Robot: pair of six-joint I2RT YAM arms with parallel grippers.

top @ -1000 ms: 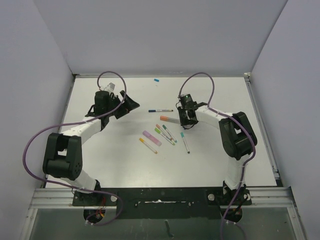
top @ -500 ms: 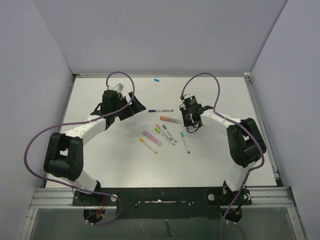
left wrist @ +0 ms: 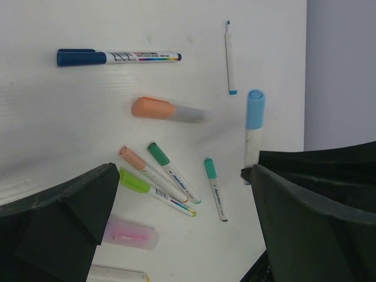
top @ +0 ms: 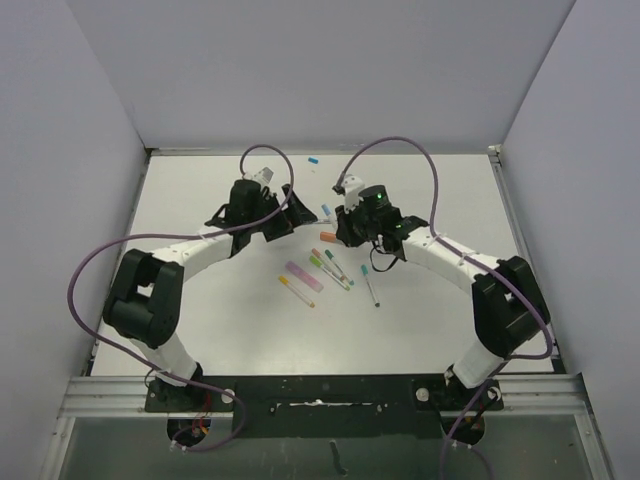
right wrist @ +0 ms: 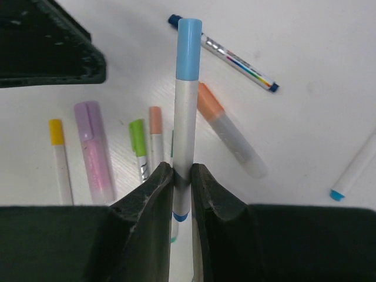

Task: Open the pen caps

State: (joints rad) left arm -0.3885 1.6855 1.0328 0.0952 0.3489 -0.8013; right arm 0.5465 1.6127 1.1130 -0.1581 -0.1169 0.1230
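pen cap [right wrist: 189, 48], light blue, capped a white pen [right wrist: 183, 147] pinched between the right jaws, near the orange highlighter [right wrist: 226, 132] lying on the desk [right wrist: 317, 53]; left jaws spread wide, empty, beside that highlighter.

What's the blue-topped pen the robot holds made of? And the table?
The pen looks like smooth plastic: matte whitish barrel, light blue cap. The table seems a white laminate or painted board, faintly grained; hard to say which.
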